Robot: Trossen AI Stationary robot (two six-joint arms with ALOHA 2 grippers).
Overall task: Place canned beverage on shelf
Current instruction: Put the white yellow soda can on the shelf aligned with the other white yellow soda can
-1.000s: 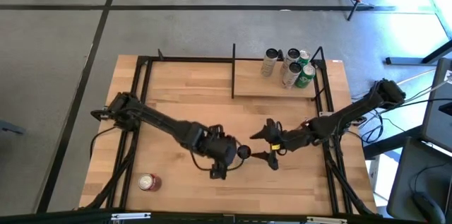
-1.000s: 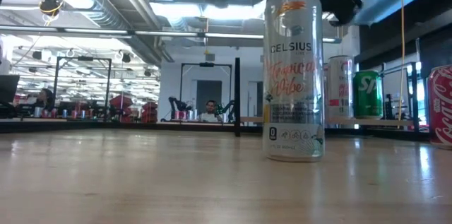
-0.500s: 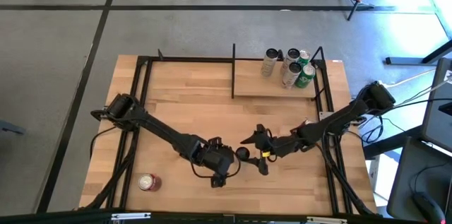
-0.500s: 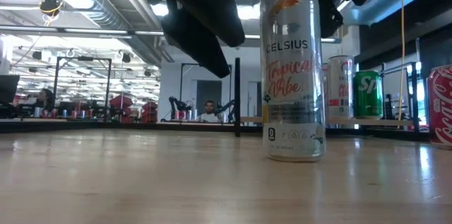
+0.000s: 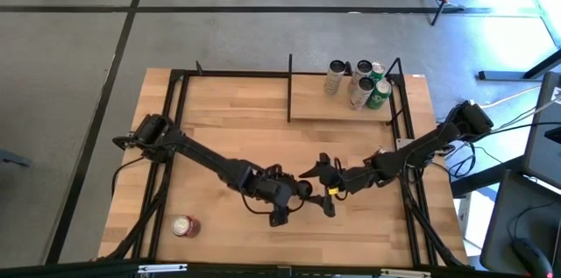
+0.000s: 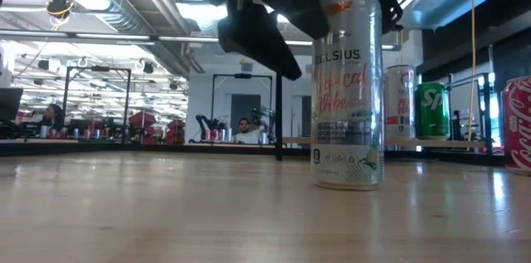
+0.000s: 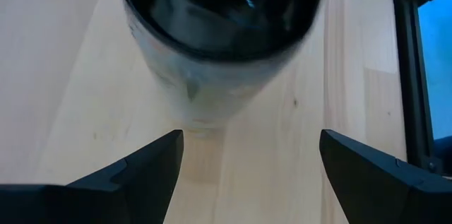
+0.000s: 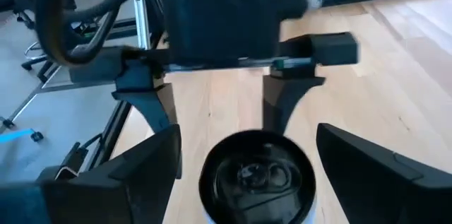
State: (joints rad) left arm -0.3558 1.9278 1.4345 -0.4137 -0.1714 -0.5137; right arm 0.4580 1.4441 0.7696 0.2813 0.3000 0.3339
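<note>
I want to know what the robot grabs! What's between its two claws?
The white Celsius can stands between the left gripper and right gripper, seen from above.

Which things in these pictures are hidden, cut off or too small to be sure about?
- Low view: the Celsius can has its top hidden by the arms above it, and part of its label by a dark arm part.
- Low view: the red cola can is cut off by the right edge.
- High view: the cans on the shelf are too small to read.
- High view: the can between the left gripper and right gripper shows little but its black top.

Celsius can (image 6: 347, 89) label partly behind left gripper (image 6: 274, 22); Coke can (image 6: 518, 126) edge-cropped.
</note>
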